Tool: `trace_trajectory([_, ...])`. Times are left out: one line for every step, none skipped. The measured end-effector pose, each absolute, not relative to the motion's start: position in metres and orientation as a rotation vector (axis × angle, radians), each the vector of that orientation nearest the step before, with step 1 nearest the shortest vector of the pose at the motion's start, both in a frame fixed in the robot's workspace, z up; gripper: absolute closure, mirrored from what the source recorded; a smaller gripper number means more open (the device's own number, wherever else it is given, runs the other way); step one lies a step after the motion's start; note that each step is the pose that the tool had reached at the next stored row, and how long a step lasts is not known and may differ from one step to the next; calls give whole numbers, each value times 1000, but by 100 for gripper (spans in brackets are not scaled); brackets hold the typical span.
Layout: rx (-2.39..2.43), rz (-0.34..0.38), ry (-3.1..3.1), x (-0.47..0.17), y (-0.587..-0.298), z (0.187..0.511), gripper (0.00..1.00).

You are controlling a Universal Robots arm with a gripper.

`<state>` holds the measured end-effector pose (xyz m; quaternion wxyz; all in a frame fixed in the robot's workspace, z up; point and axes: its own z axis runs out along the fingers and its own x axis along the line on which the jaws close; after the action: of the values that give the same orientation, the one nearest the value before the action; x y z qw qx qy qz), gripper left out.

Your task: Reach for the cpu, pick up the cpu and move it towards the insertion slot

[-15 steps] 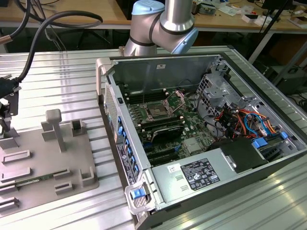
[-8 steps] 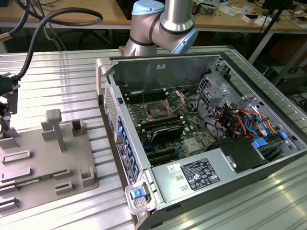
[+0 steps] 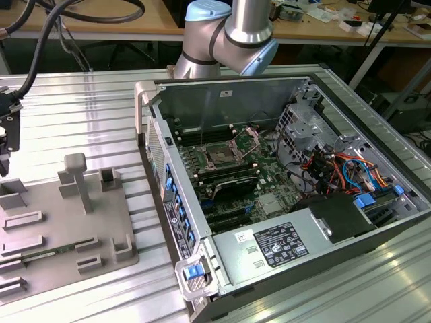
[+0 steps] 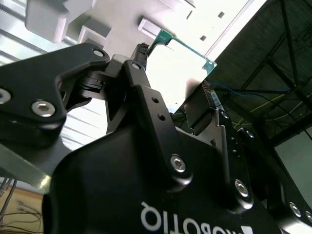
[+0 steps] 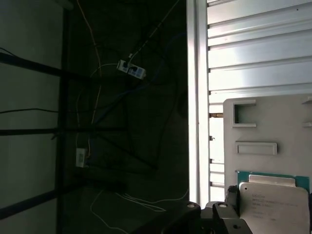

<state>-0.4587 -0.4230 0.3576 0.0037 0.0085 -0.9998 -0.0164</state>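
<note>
In both wrist views the cpu (image 5: 274, 202) is held above the grey tray (image 5: 273, 124), silvery on top with a green edge. My gripper (image 4: 178, 83) holds it, its black fingers (image 4: 140, 52) standing at either side of the cpu (image 4: 187, 61). One finger (image 5: 229, 196) sits right beside the chip's edge. In the exterior view the gripper (image 3: 5, 151) is at the far left, above the tray (image 3: 47, 215). The insertion slot (image 3: 221, 156) is on the motherboard inside the open computer case, with its metal frame lifted.
The open case (image 3: 283, 182) fills the exterior view's right, with its side wall (image 3: 161, 168) between tray and motherboard. Upright grey posts (image 3: 75, 178) rise from the tray. The ribbed metal table's edge (image 5: 195, 97) runs close by the tray, with floor and cables beyond it.
</note>
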Motion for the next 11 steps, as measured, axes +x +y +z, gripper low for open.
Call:
trace_trajectory([27,-51,-3134,-459,-423,359,45])
trace_trajectory([27,-52,-3134,-459,-423,360,45])
trace_trajectory([27,-52,-3134,-459,-423,360,45])
trace_trajectory([27,-51,-3134,-459,-423,362,45])
trace_trajectory([27,-51,-3134,-459,-423,362,45])
trace_trajectory([27,-51,-3134,-459,-423,364,45])
trace_trajectory([27,-52,-3134,-459,-423,365,45])
trace_trajectory([27,-52,-3134,-459,-423,366,45])
trace_trajectory([27,-52,-3134,-459,-423,366,45])
trace_trajectory([27,-52,-3134,-459,-423,366,45])
trace_trajectory([27,-51,-3134,-459,-423,366,45])
